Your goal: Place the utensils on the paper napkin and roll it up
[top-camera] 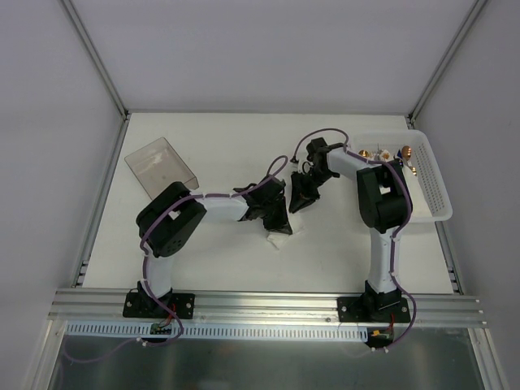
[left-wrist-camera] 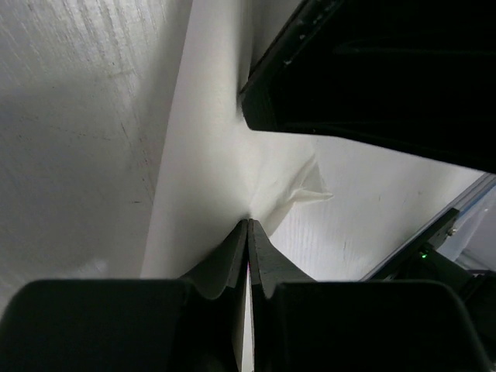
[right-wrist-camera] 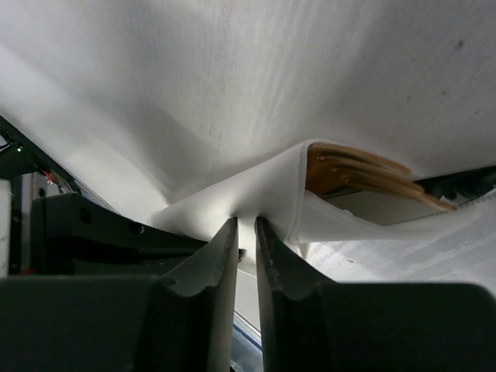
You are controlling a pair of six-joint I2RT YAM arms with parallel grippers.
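The white paper napkin [top-camera: 280, 236] lies folded at the table's middle, mostly hidden under both grippers. My left gripper [top-camera: 275, 218] is shut on a fold of the napkin [left-wrist-camera: 225, 155]. My right gripper [top-camera: 302, 199] is opening at the napkin [right-wrist-camera: 256, 194], its jaws slightly apart. In the right wrist view, copper utensils [right-wrist-camera: 364, 174] lie inside the napkin, their ends showing at the open side. More copper utensils [top-camera: 406, 158] rest in the white basket.
A white perforated basket [top-camera: 435, 191] stands at the right edge of the table. A clear plastic box [top-camera: 161, 166] lies at the back left. The right gripper's black body [left-wrist-camera: 372, 70] shows close above the napkin in the left wrist view.
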